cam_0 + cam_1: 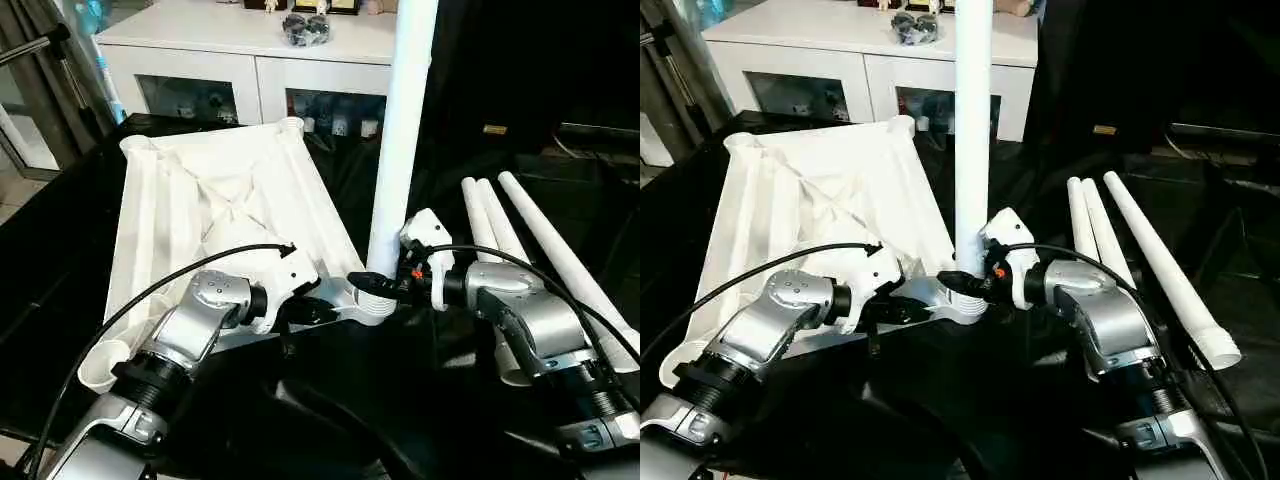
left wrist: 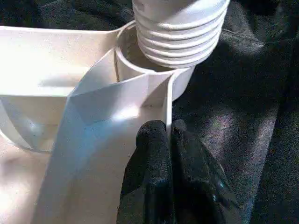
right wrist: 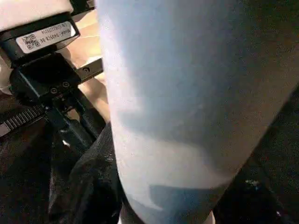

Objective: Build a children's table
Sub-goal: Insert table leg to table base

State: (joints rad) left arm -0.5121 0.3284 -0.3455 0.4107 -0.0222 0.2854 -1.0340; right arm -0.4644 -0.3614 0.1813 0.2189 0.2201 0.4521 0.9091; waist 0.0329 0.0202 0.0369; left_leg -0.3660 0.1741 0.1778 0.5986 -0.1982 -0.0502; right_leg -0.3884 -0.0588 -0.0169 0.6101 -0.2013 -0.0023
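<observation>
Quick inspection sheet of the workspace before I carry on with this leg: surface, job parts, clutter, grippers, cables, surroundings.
Surface: black cloth under everything.
Job's things: tabletop lying ribbed side up; upright leg with its threaded end entering the near corner socket; three spare legs lying on the robot's right.
Clutter: nothing seen.
Grippers: left gripper pinching the tabletop's rim by the socket; right gripper at the upright leg's base, closed.
Cables: black cable arching over each forearm.
Surroundings: white cabinet behind.
</observation>
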